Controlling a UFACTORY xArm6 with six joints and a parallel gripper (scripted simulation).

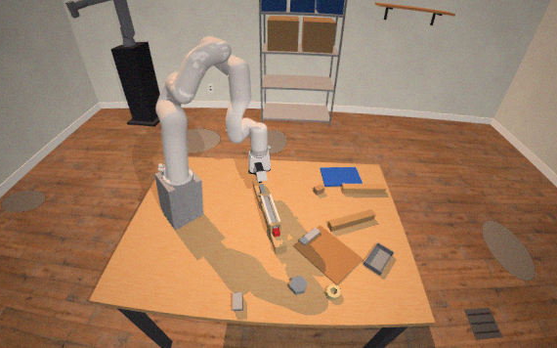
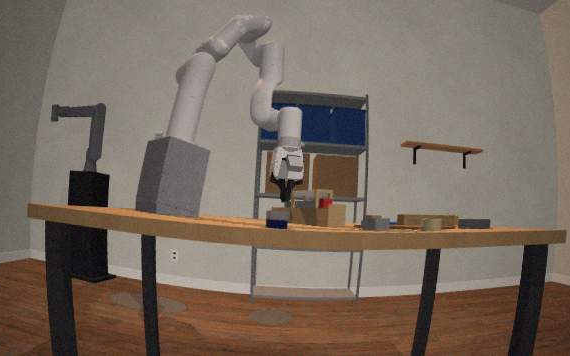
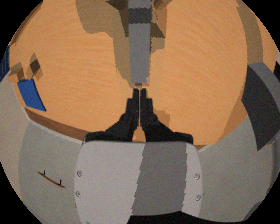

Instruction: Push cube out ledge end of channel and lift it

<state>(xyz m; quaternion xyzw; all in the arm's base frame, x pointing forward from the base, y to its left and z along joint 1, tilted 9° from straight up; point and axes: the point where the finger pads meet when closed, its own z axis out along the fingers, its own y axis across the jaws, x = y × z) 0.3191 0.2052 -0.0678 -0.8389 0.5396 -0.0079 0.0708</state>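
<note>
Gripper (image 1: 261,179): clenched, its two dark fingers pressed flat together with nothing between them; it points down at the table (image 1: 155,274).
Gripper place: above the far end of the channel (image 1: 269,209), outside the channel; in the side view it hangs a little above the table top, not touching it.
Rod: a grey stick (image 1: 263,189) lies in the channel and sticks out of its far end, in line with the channel; in the wrist view it runs straight ahead from the fingertips. Whether the fingertips touch it cannot be told.
Channel: a long narrow trough with pale walls, lying slantwise on the table, its far end under the gripper and its near end toward the table's front edge.
Cube (image 1: 276,232): red, inside the channel close to its near end, under a small frame that spans the channel walls; well apart from the gripper.
Ramp: a flat brown board (image 1: 328,252) lies just right of the channel's near end, with a small grey block (image 1: 309,236) at its upper corner.
Beyond the channel's near end: a grey hexagonal piece (image 1: 297,284) and a tape ring (image 1: 332,291) sit near the table's front edge.
</note>
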